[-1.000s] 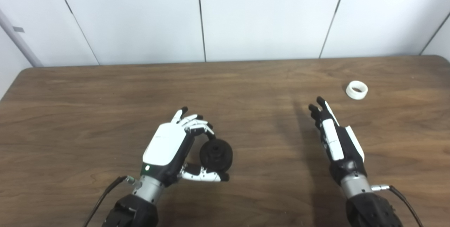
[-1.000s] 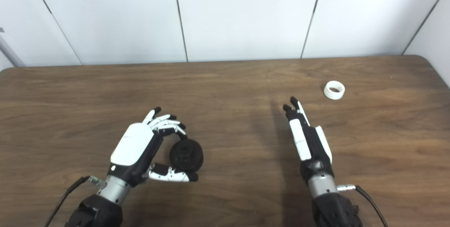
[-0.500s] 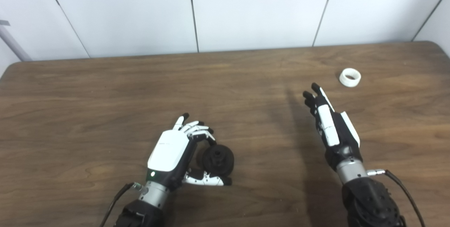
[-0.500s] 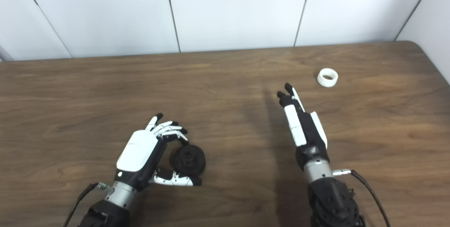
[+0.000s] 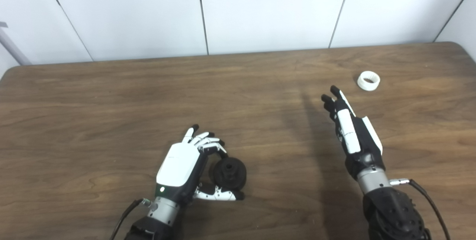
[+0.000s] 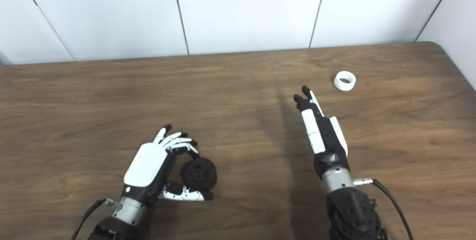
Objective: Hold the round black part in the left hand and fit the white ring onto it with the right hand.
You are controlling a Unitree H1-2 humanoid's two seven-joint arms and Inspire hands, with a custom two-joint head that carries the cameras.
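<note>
My left hand (image 5: 184, 167) is low on the table, its fingers and thumb curled around the round black part (image 5: 229, 173), which shows a central hole and faces up. The white ring (image 5: 368, 81) lies flat on the wood at the far right. My right hand (image 5: 349, 128) is edge-on with straight fingers, holding nothing, and its fingertips stop short of the ring, down and to the left of it. In the right eye view the same ring (image 6: 344, 80) and right hand (image 6: 321, 128) show the same gap.
The brown wooden table (image 5: 111, 102) has a rounded far right corner, with white wall panels behind it. Cables trail from both wrists near the bottom edge.
The camera has tilted, so the table edge and ring sit higher in the frame. The right hand has edged a little toward the ring. The left hand keeps its hold on the black part.
</note>
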